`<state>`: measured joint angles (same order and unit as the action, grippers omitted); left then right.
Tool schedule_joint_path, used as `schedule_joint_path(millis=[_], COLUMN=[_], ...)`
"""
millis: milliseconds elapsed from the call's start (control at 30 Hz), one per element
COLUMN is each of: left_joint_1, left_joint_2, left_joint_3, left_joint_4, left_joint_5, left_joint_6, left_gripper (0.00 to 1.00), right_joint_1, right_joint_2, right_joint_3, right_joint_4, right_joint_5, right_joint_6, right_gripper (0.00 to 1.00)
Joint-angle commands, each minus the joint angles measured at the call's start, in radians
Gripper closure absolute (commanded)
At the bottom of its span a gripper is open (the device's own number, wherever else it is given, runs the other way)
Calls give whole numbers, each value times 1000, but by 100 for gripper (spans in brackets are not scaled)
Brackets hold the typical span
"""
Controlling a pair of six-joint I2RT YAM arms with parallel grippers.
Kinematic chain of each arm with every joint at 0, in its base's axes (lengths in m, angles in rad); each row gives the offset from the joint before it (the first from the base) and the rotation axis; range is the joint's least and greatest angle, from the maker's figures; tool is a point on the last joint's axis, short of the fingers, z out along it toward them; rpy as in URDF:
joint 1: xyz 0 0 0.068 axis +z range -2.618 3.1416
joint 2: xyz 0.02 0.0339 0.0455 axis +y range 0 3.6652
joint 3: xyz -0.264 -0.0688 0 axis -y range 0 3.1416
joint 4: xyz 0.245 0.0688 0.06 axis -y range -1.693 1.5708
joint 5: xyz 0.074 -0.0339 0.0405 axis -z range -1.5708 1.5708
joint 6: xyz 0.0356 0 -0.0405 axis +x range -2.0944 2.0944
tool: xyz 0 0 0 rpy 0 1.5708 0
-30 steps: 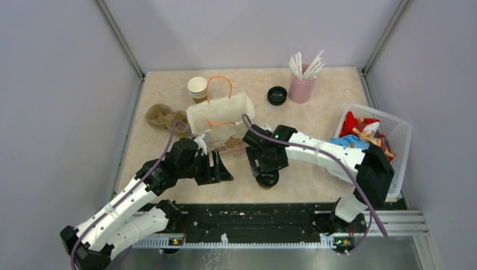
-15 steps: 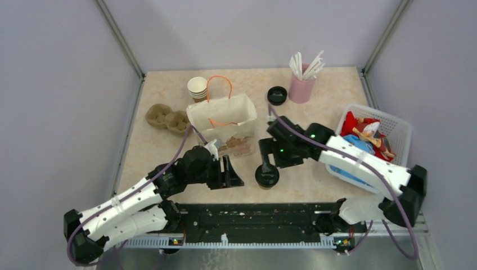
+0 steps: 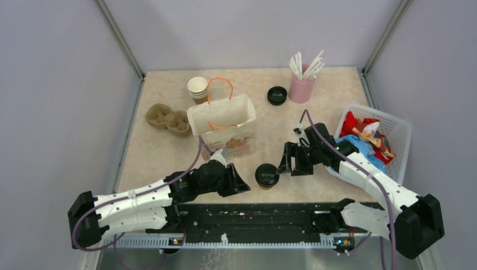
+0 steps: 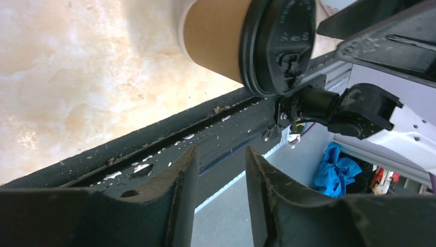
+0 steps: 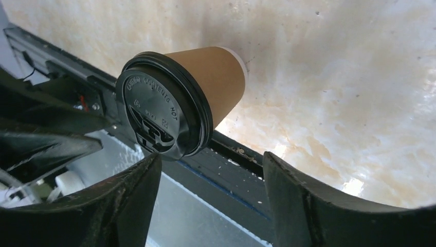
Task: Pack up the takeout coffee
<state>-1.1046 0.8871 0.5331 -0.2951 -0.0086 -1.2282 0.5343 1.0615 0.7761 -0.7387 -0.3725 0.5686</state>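
While the small brown paper cup with its round black plastic lid stands on its base on the beige marbled desk, close to the near edge, it sits between the two arms and neither touches it. The left jaws are parted by a narrow gap and the right jaws are spread wider. Both are empty, with the cup ahead of them in each wrist view. Taking it well probably means using one arm only and closing on the brown wall below the lid's rim, not on the lid, which could pop off. A light squeeze seems wise, since thin paper likely buckles. Keep the cup upright on its way to the open white paper bag with orange handles, which stands just beyond, and lower it between the handles.
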Motion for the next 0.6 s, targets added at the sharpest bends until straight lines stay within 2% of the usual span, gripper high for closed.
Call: schedule_joint_path(millis=[0,100,300,567], left_joint_1=[-8,-8,-7,-3], left_joint_2=[19,35,64,145], left_joint_3=[-33,-46,-91,-100], left_joint_4=[150,173,277,411], left_joint_5=[-60,-60,-63,-80], left_joint_6=[-67,-73,-126,-183], left_gripper=[52,48,50,30], right_joint_1=[-54,-82,-143,-172], right_joint_2=[-33,-4,31,112], right_joint_3=[-45,-83,-124,-160], right_joint_4=[171,226,304,385], right_joint_5=[-170,-229,-340,-444], right_joint_6=[-13,-34,-62,-108], right_gripper=[25,24,34,42])
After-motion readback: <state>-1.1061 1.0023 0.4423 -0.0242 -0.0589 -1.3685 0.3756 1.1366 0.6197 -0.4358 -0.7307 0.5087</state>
